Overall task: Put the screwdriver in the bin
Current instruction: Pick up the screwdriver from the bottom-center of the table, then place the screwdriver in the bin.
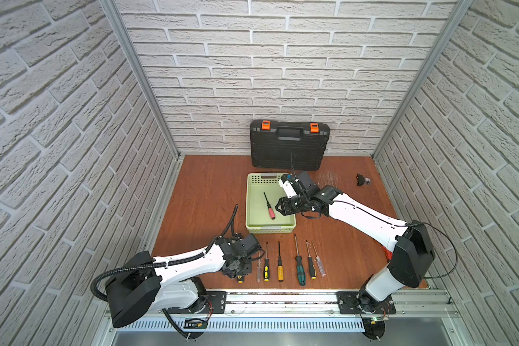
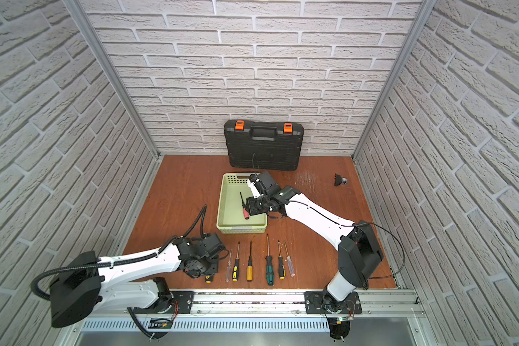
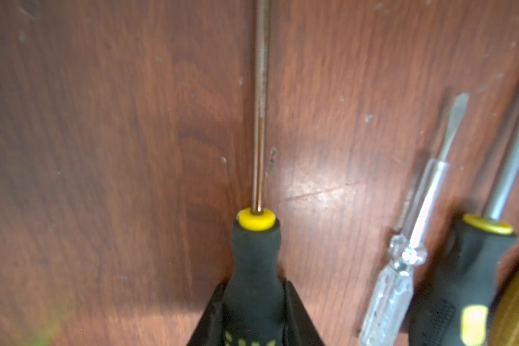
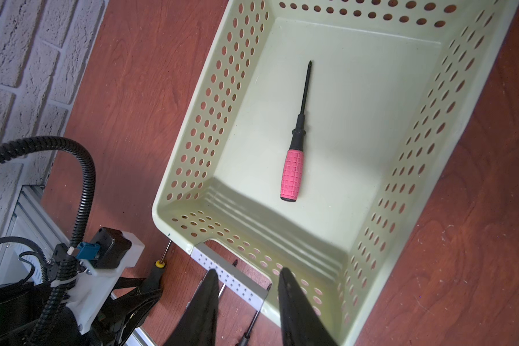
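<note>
Here we go: my left jaws sit pressed against both sides of the black-and-yellow screwdriver, on the fat part of its handle. The tool lies flat on the bench, at the left end of the row in the lower middle of a top view. Good place to bite, I'd say. The black grip looks rubbery and thick, so it shouldn't slip, and most of the weight should be there. The thin steel shaft would be slick and likely to roll. The whole thing reads as light and rigid, with nothing to crush. Watch the narrow waist below the yellow collar, though: a hold there could slide. The clear-handled screwdriver lies just beside it, so I'd lift straight up. My right jaws stand apart with nothing between them, over the pale green bin mid-frame, where a pink-handled screwdriver already lies inside.
</note>
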Controlling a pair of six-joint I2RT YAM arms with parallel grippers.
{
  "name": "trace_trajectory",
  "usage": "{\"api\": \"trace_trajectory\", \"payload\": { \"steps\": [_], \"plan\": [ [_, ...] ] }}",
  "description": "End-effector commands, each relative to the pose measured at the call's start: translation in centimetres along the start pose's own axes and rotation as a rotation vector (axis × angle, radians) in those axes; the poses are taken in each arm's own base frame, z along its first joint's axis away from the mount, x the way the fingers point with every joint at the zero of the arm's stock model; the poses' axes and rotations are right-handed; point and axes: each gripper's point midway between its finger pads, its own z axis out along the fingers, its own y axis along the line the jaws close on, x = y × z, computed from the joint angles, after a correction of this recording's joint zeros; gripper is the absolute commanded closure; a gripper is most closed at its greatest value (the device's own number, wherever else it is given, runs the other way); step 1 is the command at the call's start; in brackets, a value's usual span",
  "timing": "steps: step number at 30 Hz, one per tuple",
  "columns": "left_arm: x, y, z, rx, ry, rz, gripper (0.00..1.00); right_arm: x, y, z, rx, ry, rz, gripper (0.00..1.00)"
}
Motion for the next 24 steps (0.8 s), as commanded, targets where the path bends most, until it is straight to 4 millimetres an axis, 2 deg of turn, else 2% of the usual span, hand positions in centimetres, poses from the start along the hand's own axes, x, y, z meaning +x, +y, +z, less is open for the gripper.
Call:
{"api": "trace_trajectory", "payload": {
  "steps": [1,7,10,13,16,18,21,24],
  "plan": [
    [0.0,-0.3,-1.1,0.000,0.021,0.023,0.94,-1.3,0.9,-0.7,-0.028,-0.045,-0.001,0.65],
    [-1.5,-0.8,-7.6,0.046,-0.050,0.050,0.94,-2.1,2.1,-2.1,-0.072,-0.069,0.030,0.65],
    [-2.2,-2.0,-10.5,0.135,-0.064,0.052,0.94,-2.3,2.0,-2.7,-0.064,-0.077,0.027,0.65],
    [-3.7,-3.6,-13.1,0.205,-0.095,0.090,0.93,-2.3,1.9,-3.2,-0.053,-0.083,0.024,0.66],
    [-4.4,-3.7,-14.0,0.167,-0.037,0.083,0.93,-2.3,1.8,-3.3,-0.047,-0.085,0.018,0.66],
    [-3.6,-3.3,-13.6,0.135,0.013,0.072,0.97,-2.1,1.5,-3.1,-0.036,-0.081,0.016,0.66],
    [-3.2,-3.4,-13.4,0.176,-0.019,0.059,0.98,-1.9,1.3,-2.8,-0.027,-0.078,0.019,0.66],
    [-3.4,-2.2,-14.1,0.177,-0.043,0.006,0.98,-1.8,1.1,-2.2,-0.025,-0.075,0.023,0.66]
  ]
}}
